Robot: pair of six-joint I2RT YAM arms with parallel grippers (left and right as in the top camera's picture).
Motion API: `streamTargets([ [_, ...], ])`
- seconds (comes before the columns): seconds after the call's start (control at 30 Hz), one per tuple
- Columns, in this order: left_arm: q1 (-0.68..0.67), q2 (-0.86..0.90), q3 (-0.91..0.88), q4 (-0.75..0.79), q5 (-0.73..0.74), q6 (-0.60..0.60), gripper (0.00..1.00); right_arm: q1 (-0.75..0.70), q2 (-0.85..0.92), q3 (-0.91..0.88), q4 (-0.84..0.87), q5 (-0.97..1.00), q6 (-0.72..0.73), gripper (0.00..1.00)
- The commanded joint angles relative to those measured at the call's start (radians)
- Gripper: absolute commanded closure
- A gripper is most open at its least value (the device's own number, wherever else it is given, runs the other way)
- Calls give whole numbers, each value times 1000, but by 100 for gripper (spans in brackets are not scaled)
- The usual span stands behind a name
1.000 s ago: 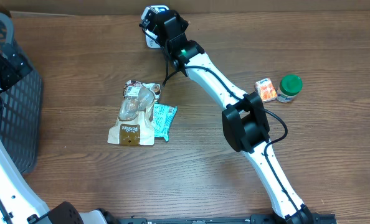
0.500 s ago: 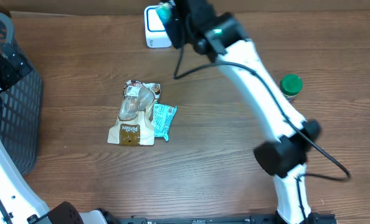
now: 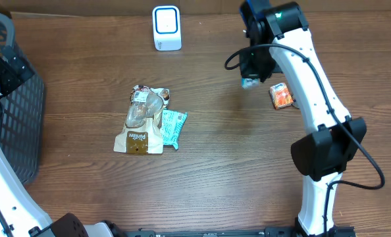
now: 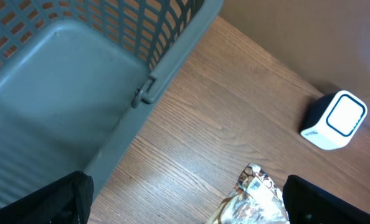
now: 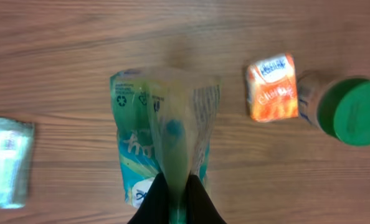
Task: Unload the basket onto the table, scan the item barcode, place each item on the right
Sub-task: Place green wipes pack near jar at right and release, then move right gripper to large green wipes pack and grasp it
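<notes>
While right pincer (image 5: 172, 208) clenches it | green-white crinkled packet (image 5: 166, 137) dangles

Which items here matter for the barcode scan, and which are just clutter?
In play:
- right gripper, shut on the green pouch
- white scanner

Lying about:
- orange packet
- green-lidded jar
- foil snack bag
- teal wrapper
- grey basket
</notes>
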Motion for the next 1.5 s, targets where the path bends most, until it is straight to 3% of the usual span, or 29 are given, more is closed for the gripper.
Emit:
streamTargets([
  [0.0, -2, -3, 3, 3, -4, 19, 1, -59, 8, -121, 43, 5, 14, 96],
  [0.3, -2, -3, 3, 3, -4, 19, 1, -191, 8, -384, 238, 68, -13, 95],
  [0.33, -2, -3, 3, 3, -4, 19, 0, -200, 10, -388, 254, 68, -18, 78],
  [0.37, -2, -3, 3, 3, -4, 19, 0, -203, 10, -388, 263, 68, -22, 68],
  [0.43, -2, -3, 3, 3, -4, 19, 1, -203, 10, -387, 279, 68, -43, 54],
  [0.47, -2, -3, 3, 3, -4, 19, 1, -203, 10, -385, 284, 68, -51, 48],
  [0.57, -2, -3, 3, 3, -4, 19, 1, -201, 9, -372, 285, 67, -51, 44],
  [0.73, -2, -3, 3, 3, -4, 19, 0, -183, 9, -285, 232, -39, -59, 44],
  [0.87, -2, -3, 3, 3, -4, 19, 1, -152, 9, -257, 232, -312, -93, 45],
  [1.03, -2, -3, 3, 3, -4, 19, 1, -91, 10, -288, 277, -521, -87, 48],
  [1.2, -2, -3, 3, 3, -4, 19, 0, -10, 11, -342, 315, -576, -25, 53],
  [1.47, -2, -3, 3, 3, -4, 19, 0, 182, 11, -494, 549, -571, 151, 68],
])
